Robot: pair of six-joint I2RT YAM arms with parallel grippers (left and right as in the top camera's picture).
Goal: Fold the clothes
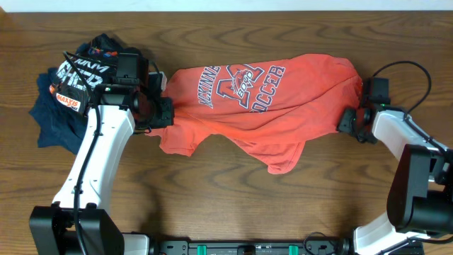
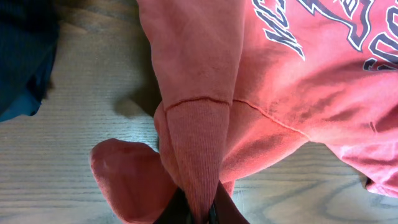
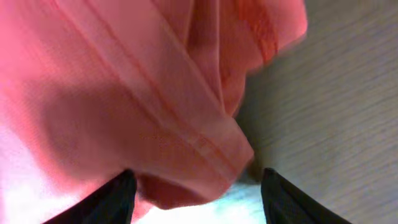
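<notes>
Left gripper (image 2: pixel 200 214) clamps the T-shirt (image 1: pixel 283 106) by a sleeve; right gripper (image 3: pixel 196 190) straddles the hem, unclosed. Likely flattening stage: close, then stretch.

Top-down overhead; wrist close-ups on T-shirt (image 1: pixel 304 99)

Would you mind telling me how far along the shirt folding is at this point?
No fold is made yet: the T-shirt lies spread across the table, print up and rumpled. In hand: the left gripper is shut on a sleeve at one end, while the right gripper stands open around the hem at the other. Left to do: flattening it and every fold.
</notes>
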